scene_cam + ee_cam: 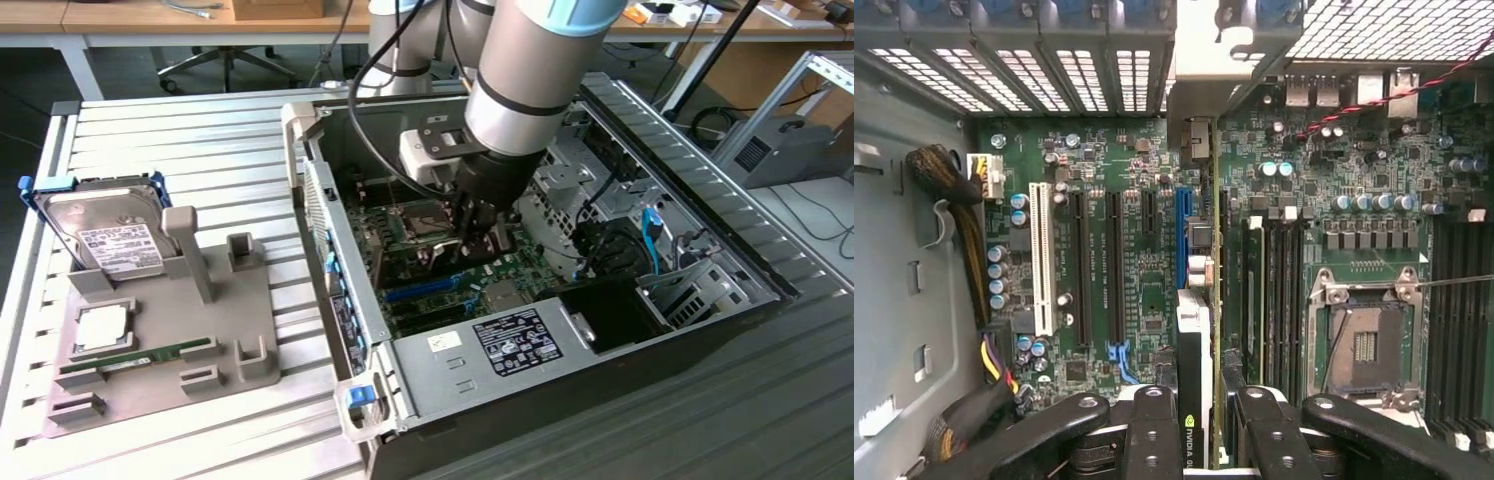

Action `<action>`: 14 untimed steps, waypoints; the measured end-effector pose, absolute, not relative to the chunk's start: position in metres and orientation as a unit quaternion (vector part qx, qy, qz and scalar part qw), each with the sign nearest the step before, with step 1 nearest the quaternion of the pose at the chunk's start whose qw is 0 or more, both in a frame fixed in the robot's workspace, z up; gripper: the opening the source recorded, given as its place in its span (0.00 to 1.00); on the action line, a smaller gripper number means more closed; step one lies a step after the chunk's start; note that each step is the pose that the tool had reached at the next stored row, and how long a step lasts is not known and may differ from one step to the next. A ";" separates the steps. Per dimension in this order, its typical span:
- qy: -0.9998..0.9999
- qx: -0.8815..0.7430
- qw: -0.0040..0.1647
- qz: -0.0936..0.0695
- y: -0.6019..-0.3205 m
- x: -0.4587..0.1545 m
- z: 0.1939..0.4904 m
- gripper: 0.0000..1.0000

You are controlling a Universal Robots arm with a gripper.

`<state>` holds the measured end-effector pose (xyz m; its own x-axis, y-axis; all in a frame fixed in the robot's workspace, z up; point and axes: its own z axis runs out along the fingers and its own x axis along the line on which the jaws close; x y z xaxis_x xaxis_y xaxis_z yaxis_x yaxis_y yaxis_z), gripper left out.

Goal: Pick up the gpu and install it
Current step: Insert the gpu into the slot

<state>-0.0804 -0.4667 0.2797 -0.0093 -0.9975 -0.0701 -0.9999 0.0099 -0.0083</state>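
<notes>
My gripper (467,248) is down inside the open computer case (310,190), over the green motherboard (400,225). It is shut on the gpu (1194,325), which the wrist view shows edge-on between the two black fingers (1154,430). The card stands on edge just beside the long blue slot (1181,235), and its silvery bracket (1199,70) reaches the case's rear slot wall. In the exterior view the gpu (438,260) is a long dark card under the wrist, its broad side mostly in view. Whether its edge sits in a slot I cannot tell.
An open CPU socket (1364,345) lies beside the card, and a cable bundle (964,200) runs along the case wall. Outside the case, a grey fixture (200,340) carries a hard drive (114,235) and a memory stick (147,355).
</notes>
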 end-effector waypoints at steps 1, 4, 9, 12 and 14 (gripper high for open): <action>0.710 -0.703 0.028 0.022 -0.467 -0.080 0.279 0.27; 0.710 -0.703 0.028 0.022 -0.467 -0.081 0.278 0.27; 0.710 -0.703 0.027 0.022 -0.468 -0.081 0.277 0.27; 0.710 -0.703 0.027 0.022 -0.468 -0.083 0.277 0.27; 0.710 -0.703 0.027 0.022 -0.469 -0.084 0.277 0.27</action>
<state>-0.0838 -0.4688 0.2772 -0.0094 -0.9976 -0.0690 -0.9999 0.0100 -0.0076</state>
